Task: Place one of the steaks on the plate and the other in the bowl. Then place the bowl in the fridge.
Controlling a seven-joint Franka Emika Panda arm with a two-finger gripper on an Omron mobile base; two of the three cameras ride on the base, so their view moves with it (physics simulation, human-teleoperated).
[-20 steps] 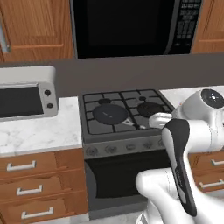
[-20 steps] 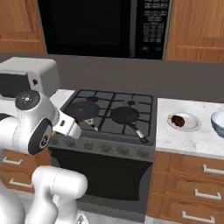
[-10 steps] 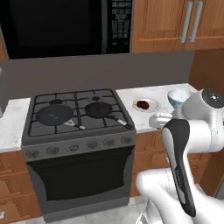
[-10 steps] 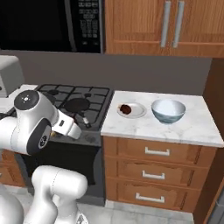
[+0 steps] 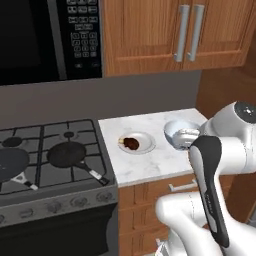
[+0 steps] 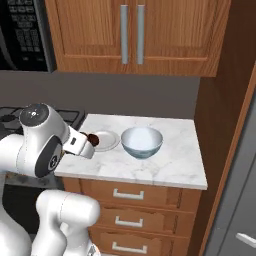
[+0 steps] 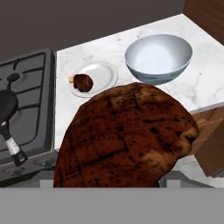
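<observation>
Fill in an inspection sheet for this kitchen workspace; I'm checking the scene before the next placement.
Surface: white marble counter right of the stove.
Job's things: plate carries one steak; bowl stands beside it, nothing seen inside; second steak is held close in front of the hand camera.
Clutter: two black pans on the burners.
End effector: in front of the counter, short of the plate, closed on the second steak.
Cables: nothing seen.
Surroundings: microwave above the stove, wooden cabinets overhead, drawers below.
</observation>
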